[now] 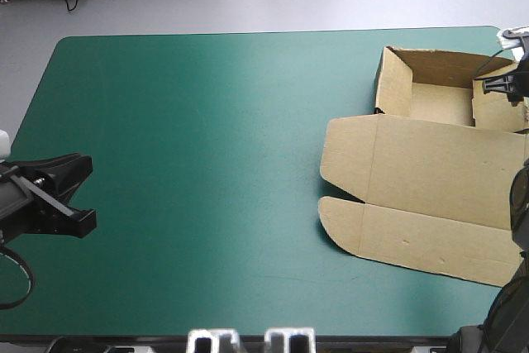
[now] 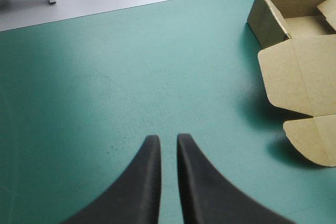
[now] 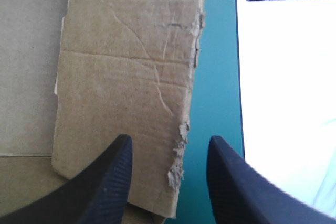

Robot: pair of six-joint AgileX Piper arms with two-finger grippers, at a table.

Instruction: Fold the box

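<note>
box (image 1: pixel 426 171) at table's (image 1: pixel 198 163) far right corner — tray walls up, lid flat | right hand (image 3: pixel 169 148) spread astride side flap (image 3: pixel 121 77), seemingly left to tuck | left hand (image 2: pixel 168 141) all but clenched, empty

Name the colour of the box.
The box is plain brown, with no print; the high view shows it best.

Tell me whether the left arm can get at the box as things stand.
Doubtful. Nothing blocks it: only bare teal-green cover lies between the left gripper and the box, but the box sits at the opposite side, a long stretch.
</note>
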